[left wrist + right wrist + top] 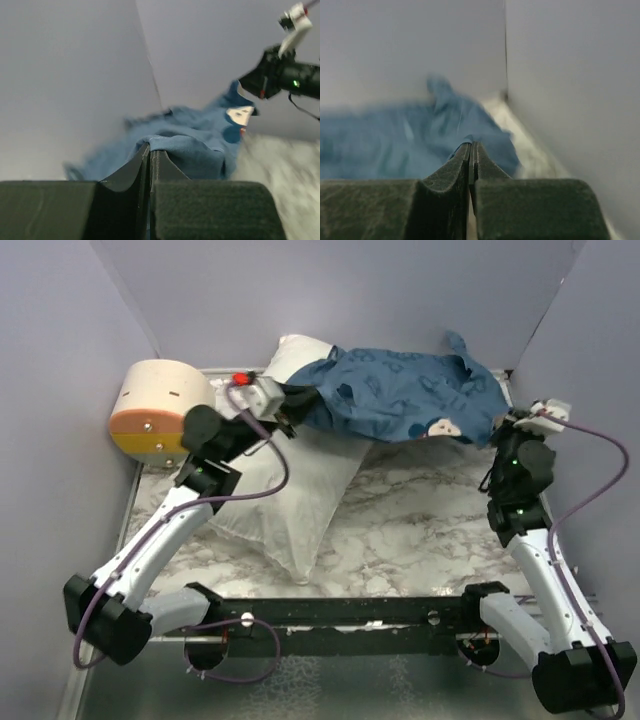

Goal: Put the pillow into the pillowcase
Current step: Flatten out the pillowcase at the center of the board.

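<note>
The white pillow [290, 495] lies on the left half of the marble table, one corner toward the back wall. The dark blue pillowcase [400, 395] is stretched across the back, its left end held up in the air above the pillow's far part. My left gripper [297, 400] is shut on the pillowcase's left edge; the left wrist view shows blue cloth [195, 145] pinched at its tips [150, 146]. My right gripper [497, 420] is shut on the pillowcase's right edge, with the cloth [445, 130] caught between the tips [471, 145].
A tan and orange cylinder [155, 410] stands at the back left corner beside the left arm. Grey walls close in the back and both sides. A black bar [340, 612] runs along the near edge between the arm bases.
</note>
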Robot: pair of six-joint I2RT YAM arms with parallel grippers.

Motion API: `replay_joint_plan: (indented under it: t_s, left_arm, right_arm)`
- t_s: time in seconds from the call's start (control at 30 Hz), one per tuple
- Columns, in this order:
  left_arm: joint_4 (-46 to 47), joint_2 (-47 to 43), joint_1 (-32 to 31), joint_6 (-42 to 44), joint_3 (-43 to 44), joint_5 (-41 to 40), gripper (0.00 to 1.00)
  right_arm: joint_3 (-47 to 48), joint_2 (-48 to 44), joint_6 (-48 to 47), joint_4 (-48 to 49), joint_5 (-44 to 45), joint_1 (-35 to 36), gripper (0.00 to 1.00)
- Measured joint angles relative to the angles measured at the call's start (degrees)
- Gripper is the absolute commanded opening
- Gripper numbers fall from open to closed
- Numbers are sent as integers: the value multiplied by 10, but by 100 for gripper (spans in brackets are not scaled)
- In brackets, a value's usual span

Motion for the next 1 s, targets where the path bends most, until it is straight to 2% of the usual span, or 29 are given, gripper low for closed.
replay_joint_plan:
  t_s: [0.1, 0.17, 0.2, 0.27, 0.4, 0.47, 0.57, 0.67, 0.8, 1.0]
  left_arm:
    - [-75, -2, -23, -6, -114, 28, 0]
    - [-142, -3, -44, -6, -168, 40, 0]
    - [-176, -5, -57, -5, -189, 42, 0]
    - [-229, -18, -79, -5, -213, 42, 0]
    - [-294, -61, -112, -9, -219, 42, 0]
    - [-311, -75, -118, -12, -218, 42, 0]
    - [-342, -78, -123, -15, -209, 41, 0]
    - [-365, -79, -127, -22, -208, 40, 0]
    - [-381, -88, -136, -32, -208, 38, 0]
    - [-384, -122, -139, -42, -212, 38, 0]
  right_arm:
    - [-161, -58, 64, -98, -30, 1, 5]
    - [-228, -128, 98, -150, -49, 1, 8]
    - [-242, -167, 115, -165, -59, 1, 16]
    - [-235, -201, 132, -172, -75, 1, 24]
    - [-160, -200, 146, -175, -128, 0, 59]
    - [-134, -189, 142, -174, -157, 0, 65]
    - [-92, -140, 138, -180, -193, 0, 65]
    - [-59, -42, 151, -189, -213, 0, 66]
    - [-80, 85, 181, -191, -221, 1, 99]
    - [-93, 234, 231, -232, -148, 1, 100]
